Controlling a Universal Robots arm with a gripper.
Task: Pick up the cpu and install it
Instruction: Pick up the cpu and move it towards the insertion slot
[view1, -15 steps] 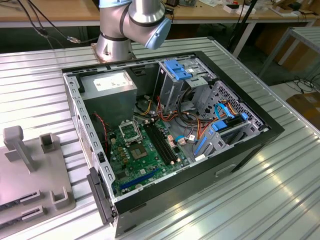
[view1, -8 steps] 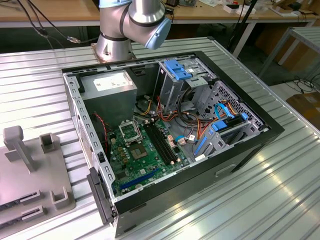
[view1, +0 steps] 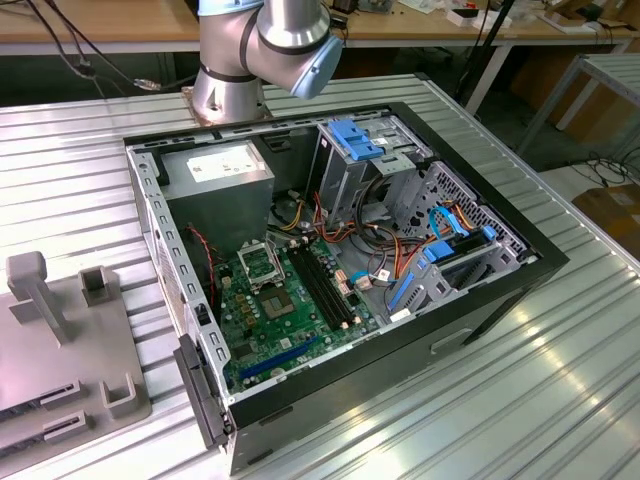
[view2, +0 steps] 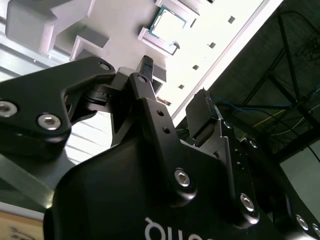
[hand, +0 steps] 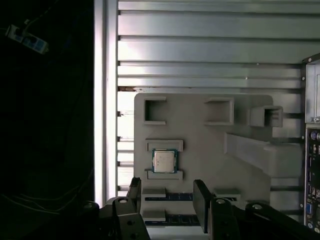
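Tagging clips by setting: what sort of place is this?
Probably a robotics lab or workshop: an open computer case on a ribbed metal table, a grey fixture holding the cpu, workbenches behind.

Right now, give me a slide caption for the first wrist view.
Open gripper hovers over the grey fixture plate, near the cpu seated in its holder.

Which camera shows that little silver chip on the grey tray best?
The first wrist view: the cpu lies face-on in its grey tray slot, unobstructed. The second wrist view catches it tilted, beyond the open gripper. The exterior view has the tray's edge.
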